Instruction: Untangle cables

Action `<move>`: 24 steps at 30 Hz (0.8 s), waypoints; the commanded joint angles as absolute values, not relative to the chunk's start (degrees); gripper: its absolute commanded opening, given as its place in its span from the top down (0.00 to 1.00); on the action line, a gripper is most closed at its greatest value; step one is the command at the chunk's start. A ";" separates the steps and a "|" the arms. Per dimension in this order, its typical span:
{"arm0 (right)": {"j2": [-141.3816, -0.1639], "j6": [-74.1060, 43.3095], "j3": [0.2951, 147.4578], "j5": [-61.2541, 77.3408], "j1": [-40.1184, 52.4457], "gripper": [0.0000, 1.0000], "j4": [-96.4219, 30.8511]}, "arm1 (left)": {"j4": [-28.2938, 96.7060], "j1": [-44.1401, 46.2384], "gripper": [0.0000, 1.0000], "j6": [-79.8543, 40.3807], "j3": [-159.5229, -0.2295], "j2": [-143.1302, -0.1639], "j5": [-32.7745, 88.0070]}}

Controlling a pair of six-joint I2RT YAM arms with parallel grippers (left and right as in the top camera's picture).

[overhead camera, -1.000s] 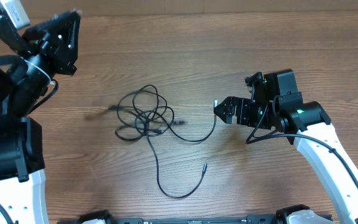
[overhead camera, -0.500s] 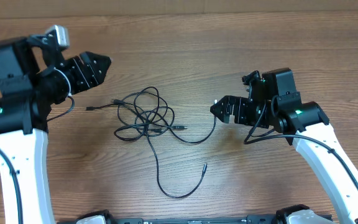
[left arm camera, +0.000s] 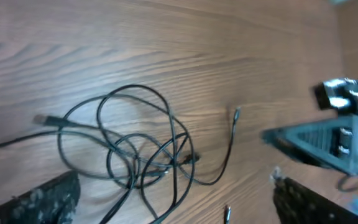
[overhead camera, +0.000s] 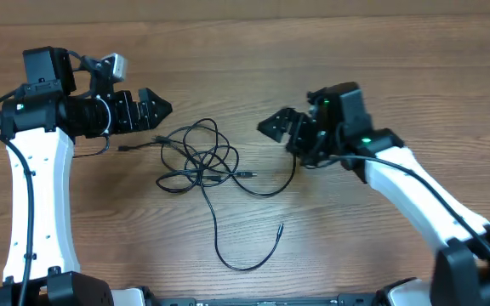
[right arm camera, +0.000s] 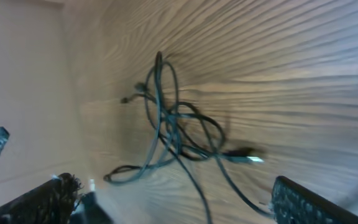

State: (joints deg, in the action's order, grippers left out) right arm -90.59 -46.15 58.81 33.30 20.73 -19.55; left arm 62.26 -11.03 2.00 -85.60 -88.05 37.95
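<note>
The cables (overhead camera: 199, 158) lie as a loose black tangle on the wooden table, midway between my two arms. One strand loops down toward the front and ends in a small plug (overhead camera: 281, 227); another curves right to below the right gripper. The left gripper (overhead camera: 162, 109) hovers just up-left of the tangle, pointing right, jaws wide open and empty. The right gripper (overhead camera: 269, 127) hovers up-right of it, pointing left, also open and empty. In the left wrist view the cables (left arm camera: 135, 149) lie ahead of the gripper (left arm camera: 176, 211). The right wrist view shows the cables (right arm camera: 179, 130) beyond its gripper (right arm camera: 176, 208).
The wooden table (overhead camera: 381, 51) runs back to a pale wall along the top edge. The arms' black base rail (overhead camera: 262, 300) lies along the front edge. In the left wrist view the right gripper (left arm camera: 334, 143) shows across the tangle.
The left arm has come down from high above the table toward the tangle and its jaws have opened. The right gripper has moved left and back, closer to the cables.
</note>
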 commanded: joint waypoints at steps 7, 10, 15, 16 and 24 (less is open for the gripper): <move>-99.26 -55.86 59.27 38.15 28.49 0.27 -1.61 | 63.59 -11.18 0.00 8.99 -86.52 -88.05 36.67; -100.97 -57.17 59.27 34.96 30.74 0.28 -2.24 | 63.64 -11.18 0.00 8.99 -86.52 -88.05 36.36; -102.87 -58.76 59.27 33.69 32.80 0.30 -2.35 | 63.64 -11.18 0.00 8.99 -86.52 -88.05 32.97; -102.87 -58.76 59.27 33.41 32.86 0.30 -2.13 | 63.64 -11.18 0.00 8.99 -86.52 -88.05 32.03; -102.89 -60.34 59.27 28.08 33.93 0.43 -1.76 | 63.64 -11.18 0.00 8.99 -86.52 -88.05 24.84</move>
